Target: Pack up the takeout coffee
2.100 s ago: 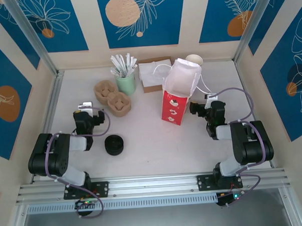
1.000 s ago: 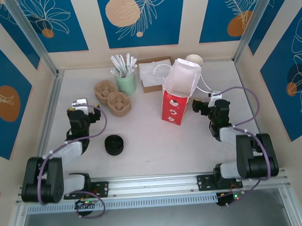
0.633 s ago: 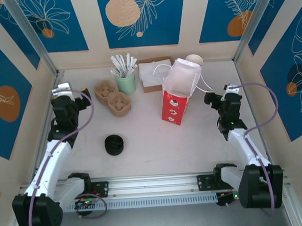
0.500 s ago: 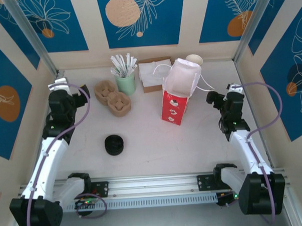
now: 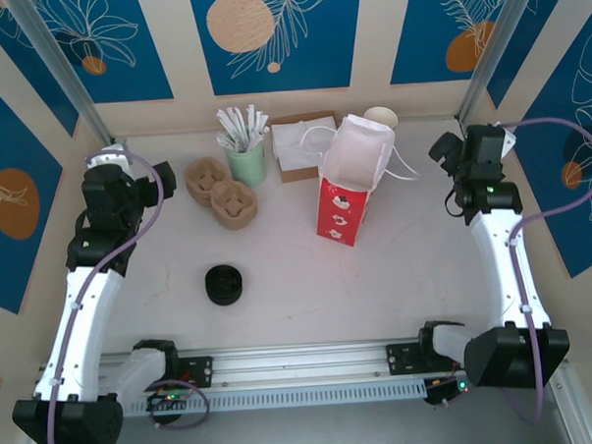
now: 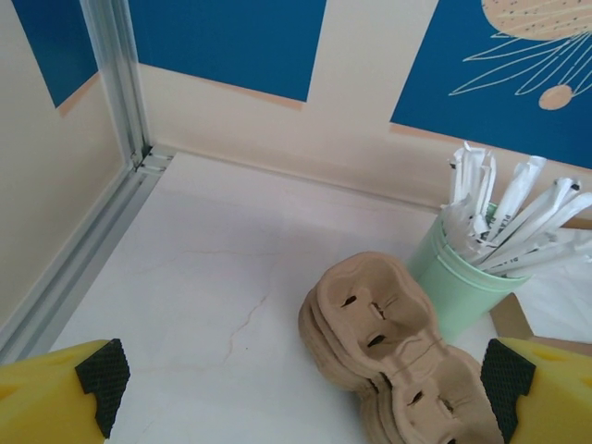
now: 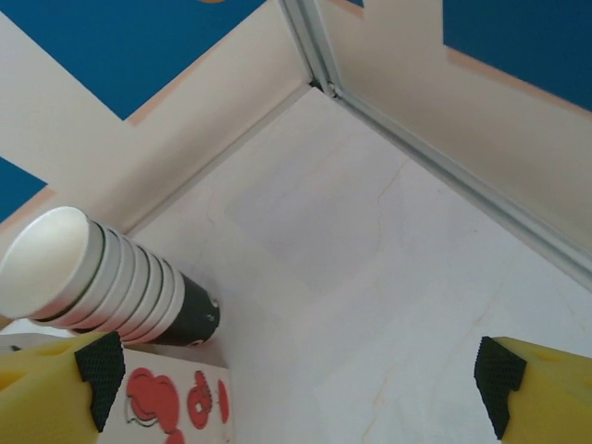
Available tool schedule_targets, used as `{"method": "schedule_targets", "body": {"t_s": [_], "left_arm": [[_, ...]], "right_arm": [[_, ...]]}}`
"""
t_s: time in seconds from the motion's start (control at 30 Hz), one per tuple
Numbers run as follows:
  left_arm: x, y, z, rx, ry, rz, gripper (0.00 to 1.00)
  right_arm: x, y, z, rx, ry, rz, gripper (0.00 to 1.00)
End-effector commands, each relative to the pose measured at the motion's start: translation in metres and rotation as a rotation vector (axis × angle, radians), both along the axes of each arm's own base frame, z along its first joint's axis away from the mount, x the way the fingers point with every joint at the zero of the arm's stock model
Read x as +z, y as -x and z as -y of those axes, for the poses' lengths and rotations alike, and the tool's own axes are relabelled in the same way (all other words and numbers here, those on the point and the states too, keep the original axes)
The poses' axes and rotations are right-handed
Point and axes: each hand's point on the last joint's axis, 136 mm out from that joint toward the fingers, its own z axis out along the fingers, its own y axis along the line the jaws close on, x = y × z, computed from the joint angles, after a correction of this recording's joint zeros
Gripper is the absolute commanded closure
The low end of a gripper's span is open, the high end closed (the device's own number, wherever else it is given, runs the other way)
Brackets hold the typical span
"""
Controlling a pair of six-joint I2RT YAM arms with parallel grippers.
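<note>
The takeout coffee is out of view. A red-and-white paper bag (image 5: 346, 192) stands upright and open mid-table; its printed corner (image 7: 176, 407) shows in the right wrist view. My left gripper (image 5: 149, 189) hangs open at the back left, facing a stack of brown pulp cup carriers (image 6: 388, 338); its fingers (image 6: 303, 375) hold nothing. My right gripper (image 5: 449, 173) is raised at the back right, right of the bag, open and empty (image 7: 298, 370). A stack of lidless white-and-dark cups (image 7: 106, 287) (image 5: 380, 116) lies ahead of it, behind the bag.
A low stack of black lids (image 5: 223, 284) sits front left of centre. A green cup of wrapped straws (image 5: 245, 157) and a napkin box (image 5: 298, 145) stand at the back. The carriers (image 5: 220, 194) lie beside the green cup (image 6: 462, 277). Aluminium posts and walls close in the table.
Both arms have unfolded from low near the front and risen. The left gripper swung to the back left, the right gripper to the back right. Nothing on the table moved.
</note>
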Motion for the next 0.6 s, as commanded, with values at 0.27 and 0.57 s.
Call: {"method": "schedule_targets", "body": {"t_s": [0.27, 0.57], "left_arm": [[0.012, 0.002, 0.034, -0.176, 0.07, -0.05, 0.01], [0.009, 0.002, 0.04, -0.194, 0.113, -0.082, 0.01]], "right_arm": [[0.005, -0.071, -0.063, 0.218, -0.238, -0.092, 0.17], [-0.011, -0.124, -0.073, 0.246, -0.176, -0.214, 0.18]]}}
